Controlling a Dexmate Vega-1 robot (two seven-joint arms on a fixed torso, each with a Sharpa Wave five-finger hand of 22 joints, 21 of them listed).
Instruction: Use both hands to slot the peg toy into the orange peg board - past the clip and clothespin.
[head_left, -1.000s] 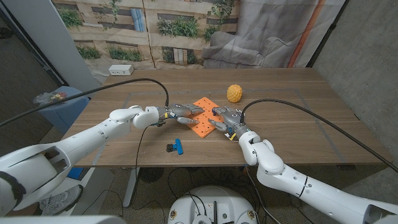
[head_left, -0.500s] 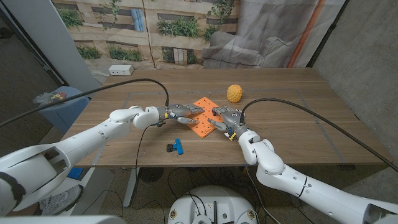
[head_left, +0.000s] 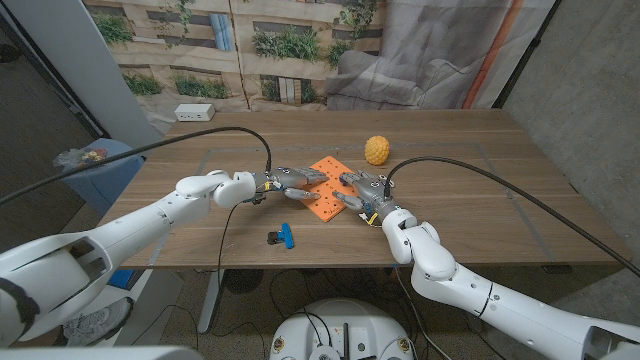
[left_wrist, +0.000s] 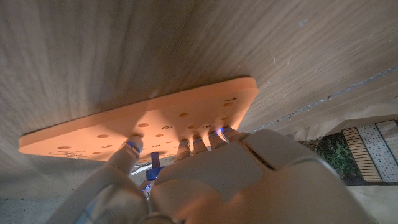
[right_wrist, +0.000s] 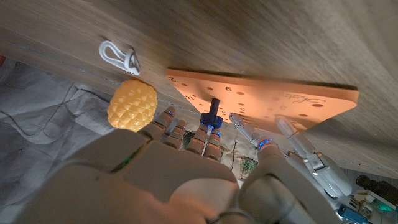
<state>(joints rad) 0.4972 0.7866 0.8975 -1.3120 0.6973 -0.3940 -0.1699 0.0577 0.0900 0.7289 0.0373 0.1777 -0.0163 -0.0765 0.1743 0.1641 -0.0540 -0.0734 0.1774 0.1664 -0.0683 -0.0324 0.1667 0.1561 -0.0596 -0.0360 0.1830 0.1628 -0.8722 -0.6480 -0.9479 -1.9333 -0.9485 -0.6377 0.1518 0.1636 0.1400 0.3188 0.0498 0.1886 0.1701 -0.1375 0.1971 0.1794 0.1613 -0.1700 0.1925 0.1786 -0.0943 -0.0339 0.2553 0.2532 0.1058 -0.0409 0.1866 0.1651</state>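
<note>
Orange peg board (head_left: 326, 183) flat mid-table, left hand (head_left: 288, 182) at its nine o'clock edge, fingers (left_wrist: 132, 147) spread on it, gripping nothing. Right hand (head_left: 362, 192) at three o'clock, fingertips beside peg toy (right_wrist: 213, 111) upright against board.

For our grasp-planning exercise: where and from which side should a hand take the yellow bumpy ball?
Around its widest part, from above. The yellow bumpy ball is round, with no handle, and stands free on the table beyond the orange peg board, so fingers can likely close round it.
</note>
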